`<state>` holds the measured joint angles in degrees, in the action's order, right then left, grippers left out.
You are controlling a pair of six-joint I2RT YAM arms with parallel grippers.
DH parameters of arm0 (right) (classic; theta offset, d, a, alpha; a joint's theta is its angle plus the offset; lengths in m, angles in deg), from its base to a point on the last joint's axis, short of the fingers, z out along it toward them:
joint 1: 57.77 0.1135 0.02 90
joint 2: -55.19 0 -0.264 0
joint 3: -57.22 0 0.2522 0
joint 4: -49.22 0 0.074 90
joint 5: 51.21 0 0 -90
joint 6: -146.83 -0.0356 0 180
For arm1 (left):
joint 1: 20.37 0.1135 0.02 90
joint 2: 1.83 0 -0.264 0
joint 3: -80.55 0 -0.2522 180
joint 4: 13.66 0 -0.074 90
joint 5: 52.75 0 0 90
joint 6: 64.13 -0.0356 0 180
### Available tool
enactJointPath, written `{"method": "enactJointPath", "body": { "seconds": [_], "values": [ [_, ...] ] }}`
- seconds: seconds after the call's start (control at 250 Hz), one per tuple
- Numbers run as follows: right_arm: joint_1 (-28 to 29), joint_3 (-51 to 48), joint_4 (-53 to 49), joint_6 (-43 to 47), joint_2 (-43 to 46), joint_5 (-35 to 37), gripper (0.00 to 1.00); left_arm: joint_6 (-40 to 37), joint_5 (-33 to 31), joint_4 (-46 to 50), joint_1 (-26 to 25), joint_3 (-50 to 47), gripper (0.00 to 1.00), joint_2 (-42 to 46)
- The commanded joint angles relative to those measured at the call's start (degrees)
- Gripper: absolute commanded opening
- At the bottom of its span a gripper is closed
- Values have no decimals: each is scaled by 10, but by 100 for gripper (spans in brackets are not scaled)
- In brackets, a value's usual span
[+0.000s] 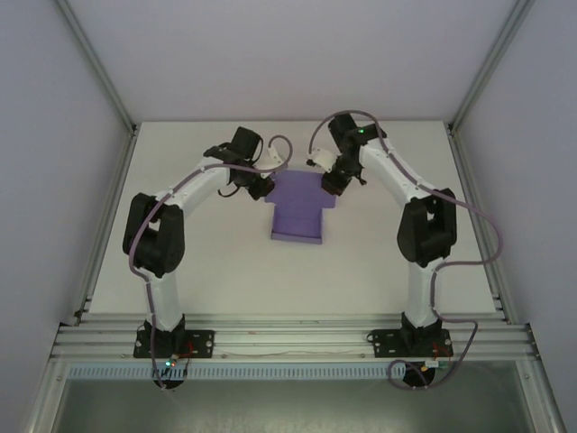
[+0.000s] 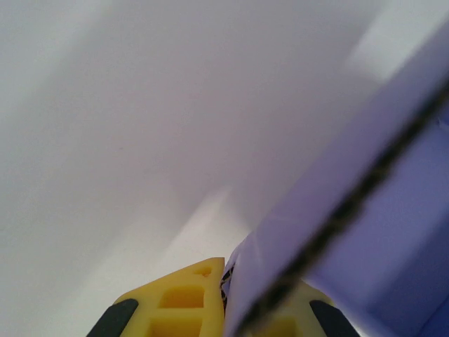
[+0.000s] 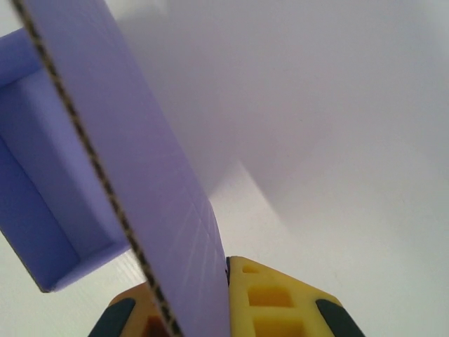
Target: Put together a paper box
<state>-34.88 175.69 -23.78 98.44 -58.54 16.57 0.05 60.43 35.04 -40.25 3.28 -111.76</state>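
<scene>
Here, on the left, the left pincer (image 1: 256,186) is closed on the left-hand edge of the purple paper box (image 1: 298,216). The box is a half-folded piece of thin matte card lying on the white tabletop (image 1: 361,271), between the two arms and toward the far side. In the left wrist view the yellow fingers (image 2: 184,303) sit either side of a flap of that box, and its dark fluted cut edge runs up between them, so the jaws are pinched narrow on the card itself. That hold looks meant to anchor and lift this side flap while the opposite side gets the same treatment. In the middle, the nearer part of the box is already shaped as a shallow tray with raised walls. The farther panel lies wider and is not yet folded over, so the assembly seems partly done. On the right, the right pincer (image 1: 332,183) mirrors the first, clamped on the right-hand edge of the far panel. Its wrist view shows a tall flap standing between its own yellow fingers, with the tray's interior visible to the left. Gripping both edges at once probably stops the light card sliding on the smooth tabletop and lets the two flaps rise evenly. Thin card creases easily, so an uneven pull could skew the fold.
</scene>
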Motion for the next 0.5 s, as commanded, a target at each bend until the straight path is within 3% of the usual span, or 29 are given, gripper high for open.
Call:
{"method": "enactJointPath", "body": {
  "seconds": [0.0,0.12,0.32,0.5],
  "values": [
    [7,-45,146,-244,55,77,0,180,-135,-54,-22,-27,0,2],
    [18,-122,243,-395,103,107,0,258,-211,-43,-59,-23,0,25],
    [29,-200,367,-603,150,151,0,387,-151,-79,-69,-44,0,43],
    [53,-207,398,-675,133,175,0,527,-114,-140,-69,-57,0,21]
  ]
}}
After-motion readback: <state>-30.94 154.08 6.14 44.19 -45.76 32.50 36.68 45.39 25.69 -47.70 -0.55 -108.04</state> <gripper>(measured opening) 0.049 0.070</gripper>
